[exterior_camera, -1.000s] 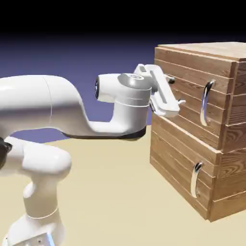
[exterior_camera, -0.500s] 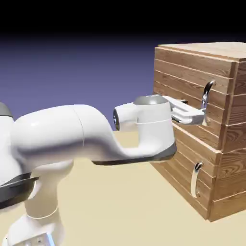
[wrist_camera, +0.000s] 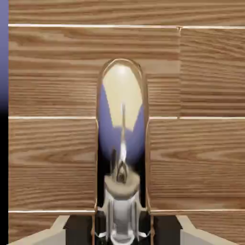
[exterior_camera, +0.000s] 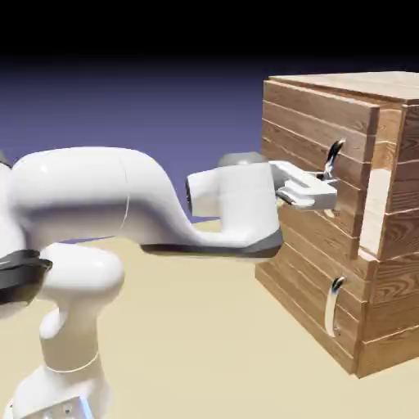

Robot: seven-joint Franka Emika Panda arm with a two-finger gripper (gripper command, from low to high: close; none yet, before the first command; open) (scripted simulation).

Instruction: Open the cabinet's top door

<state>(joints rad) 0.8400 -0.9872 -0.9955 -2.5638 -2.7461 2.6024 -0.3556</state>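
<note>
At the exterior view's left, one white arm point(exterior_camera: 90, 192) reached over the tan worktop point(exterior_camera: 172, 327); its jaws point(exterior_camera: 329, 182) were clenched on the upper handle point(exterior_camera: 334, 155). At the right, one cabinet point(exterior_camera: 327, 188) bore two doors: the top door point(exterior_camera: 303, 139), ajar, above the closed lower door point(exterior_camera: 315, 295), with one free handle point(exterior_camera: 331, 307).

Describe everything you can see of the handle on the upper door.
The upper door's handle is a long, curved bar, silvery and mirror-like, reflecting its surroundings. It stands upright near the door's free edge, bowing out from the brown planks. The gripper's fingertips close on it from both sides, and the door is slightly ajar.
</note>
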